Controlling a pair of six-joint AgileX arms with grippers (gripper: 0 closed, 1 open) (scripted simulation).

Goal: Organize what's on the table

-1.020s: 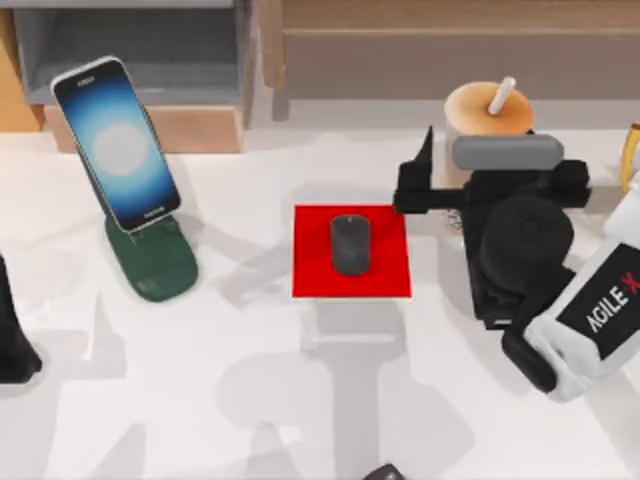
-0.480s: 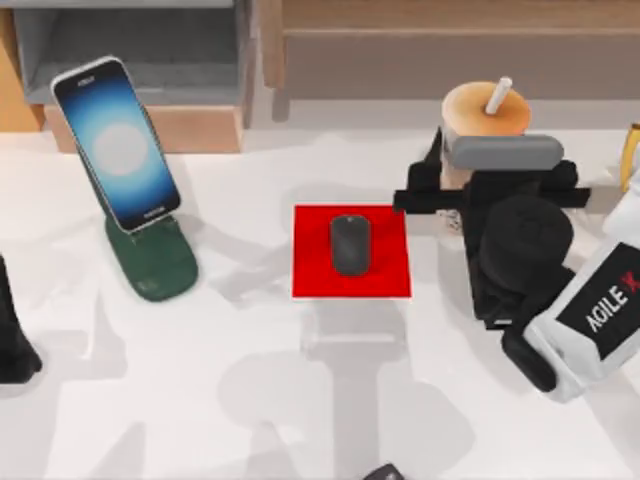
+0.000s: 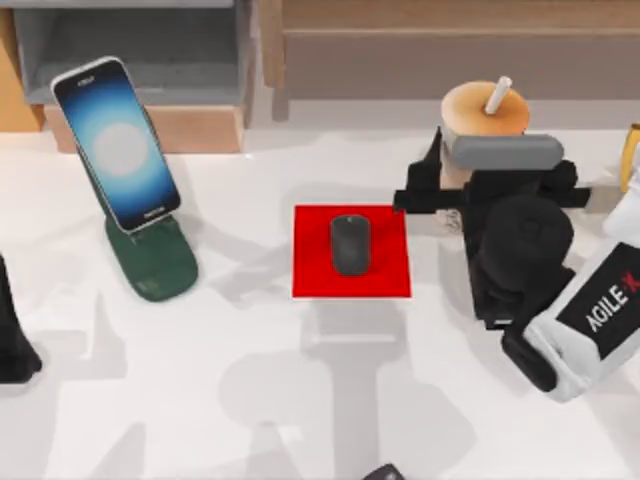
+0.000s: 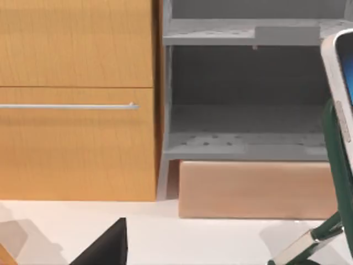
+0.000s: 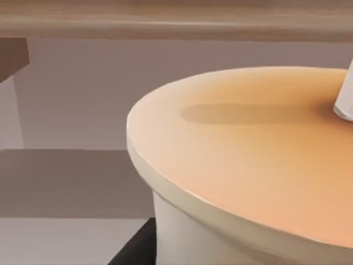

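While the right gripper (image 3: 452,195) sits at the lidded cup (image 3: 487,112) near the back right of the table (image 3: 200,380), the step in hand looks like taking hold of that cup so it can be put somewhere tidier. From above, the dark fingers reach along the cup's near and left side, touching or almost touching its wall, but the arm's own body hides the far finger, so whether they have closed on the cup I cannot tell. The right wrist view sits very close to the cup's tan lid (image 5: 259,154), with the straw (image 5: 346,99) at one edge and a dark finger tip (image 5: 138,248) low beside the pale wall. Just left of the cup a dark mouse (image 3: 350,245) lies centred on a red mat (image 3: 312,275), and well to the left a phone (image 3: 116,142) leans tilted on a green stand (image 3: 152,262) in front of the wooden and grey shelf unit (image 3: 180,60). The left arm's gripper (image 3: 12,340) is parked at the left edge of the table; its fingers' state I cannot tell. Next, I judge, comes a firm, level squeeze around the cup's wall below the lid, then a straight lift that keeps it upright and clear of the mouse and the shelf front
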